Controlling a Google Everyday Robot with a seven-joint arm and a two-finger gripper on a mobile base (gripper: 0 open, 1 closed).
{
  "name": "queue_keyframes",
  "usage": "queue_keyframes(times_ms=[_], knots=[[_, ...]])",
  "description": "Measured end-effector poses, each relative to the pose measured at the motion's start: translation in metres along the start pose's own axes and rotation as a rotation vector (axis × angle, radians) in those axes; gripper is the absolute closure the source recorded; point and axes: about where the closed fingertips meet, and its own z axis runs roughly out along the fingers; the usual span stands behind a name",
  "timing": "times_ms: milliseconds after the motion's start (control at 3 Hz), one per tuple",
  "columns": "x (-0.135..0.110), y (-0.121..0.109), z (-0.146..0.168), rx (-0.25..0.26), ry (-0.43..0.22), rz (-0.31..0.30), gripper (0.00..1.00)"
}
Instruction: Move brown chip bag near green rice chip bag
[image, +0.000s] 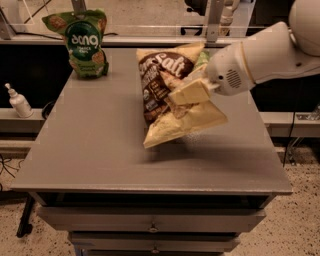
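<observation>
Brown chip bag (161, 75) hanging over mid-table, pinched in the gripper (186, 94).

Gripper, w/ arm reaching in from the right, is clamping the bag's right-middle, crinkling it. The bag is tilting, w/ its near corner floating over its shadow on the grey table (100, 150), prob. lifted so it travels w/o dragging. Green rice chip bag (82, 42) is standing upright at the far-left corner, well apart. Count: 1 brown bag, 1 green rice bag, 1 lighter green bag edge (202, 57) peeking out behind the brown one, 1 white pump bottle (19, 102) sitting off-table, left.
</observation>
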Motion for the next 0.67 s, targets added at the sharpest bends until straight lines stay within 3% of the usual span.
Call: queue_keyframes(times_ms=[667], knots=[[-0.045, -0.071, 0.029, 0.150, -0.122, 0.084, 1.00]])
